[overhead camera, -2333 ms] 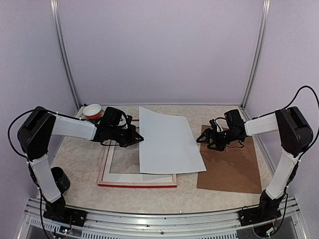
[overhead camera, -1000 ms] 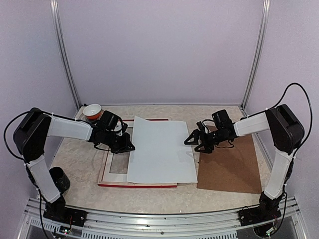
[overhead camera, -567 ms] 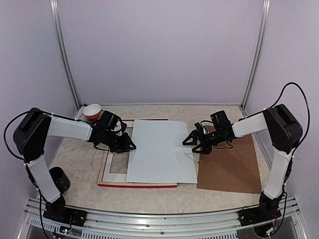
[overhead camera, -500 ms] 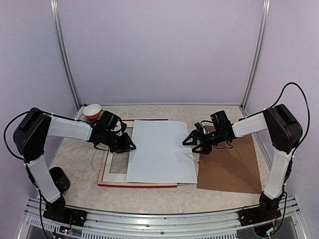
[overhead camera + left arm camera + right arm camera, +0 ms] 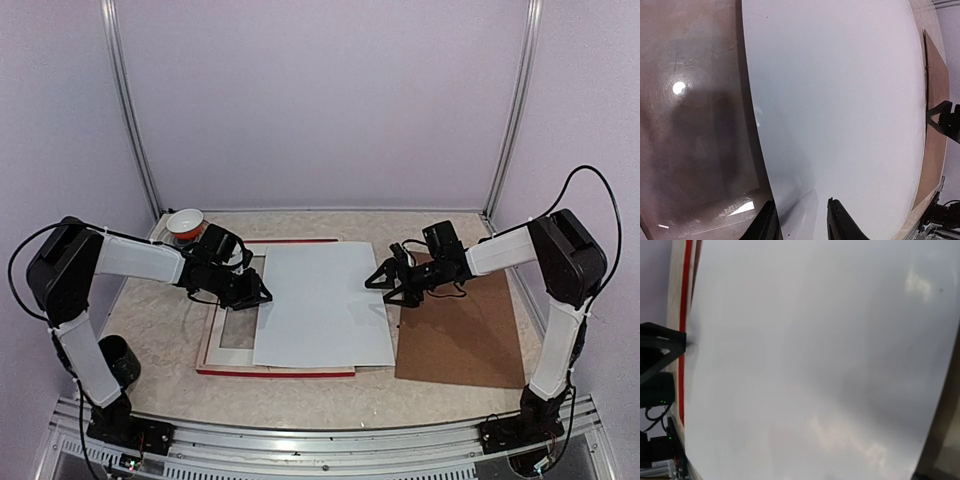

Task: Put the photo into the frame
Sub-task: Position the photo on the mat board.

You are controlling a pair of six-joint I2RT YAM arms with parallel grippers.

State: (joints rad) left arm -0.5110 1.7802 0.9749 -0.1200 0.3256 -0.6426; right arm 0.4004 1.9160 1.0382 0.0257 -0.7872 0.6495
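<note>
Position of the photo (image 5: 322, 305): flat on the table (image 5: 330, 395), white back up, laid across the frame (image 5: 214, 335) and covering its middle and right portions; the frame's left rail shows pale wood, with red strips visible along its near and far edges. The photo's right edge runs just beside the left edge of the brown backing board (image 5: 460, 335); whether the two overlap, I cannot tell.

My left gripper (image 5: 257, 292): low at the photo's left edge, on the far half of that edge; jaws apart, straddling the edge; in my wrist view one finger (image 5: 766, 225) sits over the glossy pane (image 5: 690, 100) and the other over the white sheet.

My right gripper (image 5: 385, 287): low at the photo's right edge, where sheet and board meet; my wrist view there is filled by the white sheet and does not show my own fingers; in the overhead view these jaws are wide apart.

Other item: a white bowl (image 5: 185, 222) with a red outside, at the far left, apart from the frame.
</note>
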